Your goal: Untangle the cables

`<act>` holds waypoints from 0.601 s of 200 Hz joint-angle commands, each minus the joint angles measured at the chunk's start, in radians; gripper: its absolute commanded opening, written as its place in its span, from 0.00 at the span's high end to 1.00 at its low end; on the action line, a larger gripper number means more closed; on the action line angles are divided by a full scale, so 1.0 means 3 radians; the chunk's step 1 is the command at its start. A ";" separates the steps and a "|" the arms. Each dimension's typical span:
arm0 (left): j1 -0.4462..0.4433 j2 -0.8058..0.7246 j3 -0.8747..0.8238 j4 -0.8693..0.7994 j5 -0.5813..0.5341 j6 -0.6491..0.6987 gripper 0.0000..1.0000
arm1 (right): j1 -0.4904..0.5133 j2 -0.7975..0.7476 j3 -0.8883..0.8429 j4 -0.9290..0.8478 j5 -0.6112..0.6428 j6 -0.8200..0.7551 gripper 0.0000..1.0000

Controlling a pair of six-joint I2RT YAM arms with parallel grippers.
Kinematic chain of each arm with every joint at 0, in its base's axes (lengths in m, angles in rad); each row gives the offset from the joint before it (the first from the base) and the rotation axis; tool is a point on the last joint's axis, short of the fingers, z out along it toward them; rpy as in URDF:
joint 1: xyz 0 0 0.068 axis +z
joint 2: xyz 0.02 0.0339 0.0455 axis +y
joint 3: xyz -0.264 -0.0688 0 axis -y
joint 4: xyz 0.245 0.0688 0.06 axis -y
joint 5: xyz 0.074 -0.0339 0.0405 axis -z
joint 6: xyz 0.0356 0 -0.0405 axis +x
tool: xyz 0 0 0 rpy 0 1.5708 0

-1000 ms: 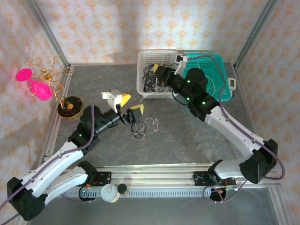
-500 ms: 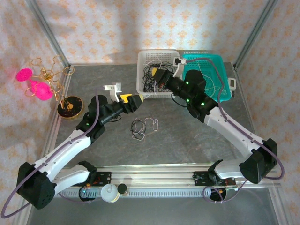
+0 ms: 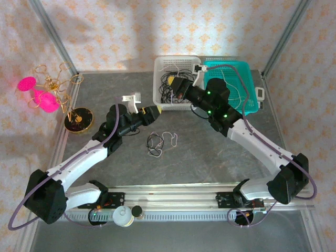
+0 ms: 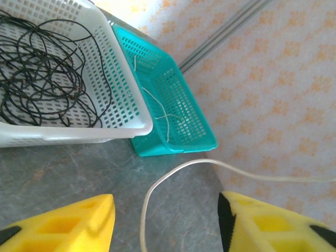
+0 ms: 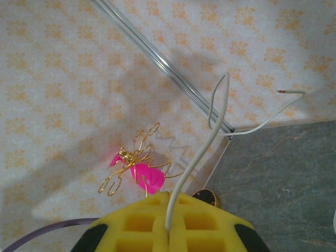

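One cable (image 5: 170, 212) in right claw (image 5: 169, 231)

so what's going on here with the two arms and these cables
Two robot arms are untangling cables. The right claw is shut on a white cable at the white basket. The left claw is open, with a white cord running between its fingers. A small tangle lies on the table.
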 commanded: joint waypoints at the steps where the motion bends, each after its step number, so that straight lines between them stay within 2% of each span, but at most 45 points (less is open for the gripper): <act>1: 0.0001 0.0018 0.0127 0.0126 0.0033 -0.0011 0.55 | 0.0005 -0.0006 -0.0022 0.0147 -0.0057 0.0018 1.00; 18: 0.0001 0.0027 0.0123 0.0116 0.0044 -0.0020 0.52 | 0.0002 -0.0013 -0.0023 0.0148 -0.0049 0.0009 1.00; 44: -0.0002 0.0024 0.0107 0.0111 0.0049 -0.0027 0.52 | 0.0002 -0.0014 -0.0026 0.0152 -0.0044 0.0003 1.00; 59: -0.0001 0.0022 0.0124 0.0077 0.0049 -0.0011 0.56 | 0.0001 -0.0010 -0.0030 0.0156 -0.0046 0.0007 1.00; 78: -0.0002 0.0028 0.0150 0.0025 0.0052 0.0024 0.65 | 0.0003 -0.0008 -0.0028 0.0157 -0.0044 0.0007 1.00; 95: -0.0001 0.0028 0.0161 -0.0009 0.0064 0.0045 0.66 | 0.0003 -0.0008 -0.0030 0.0156 -0.0034 0.0000 1.00; 105: 0.0001 0.0029 0.0173 -0.0060 0.0064 0.0065 0.64 | 0.0000 -0.0008 -0.0030 0.0157 -0.0033 -0.0002 1.00; 120: -0.0001 0.0029 0.0188 -0.0157 0.0027 0.0104 0.55 | 0.0005 -0.0008 -0.0022 0.0158 -0.0029 -0.0007 1.00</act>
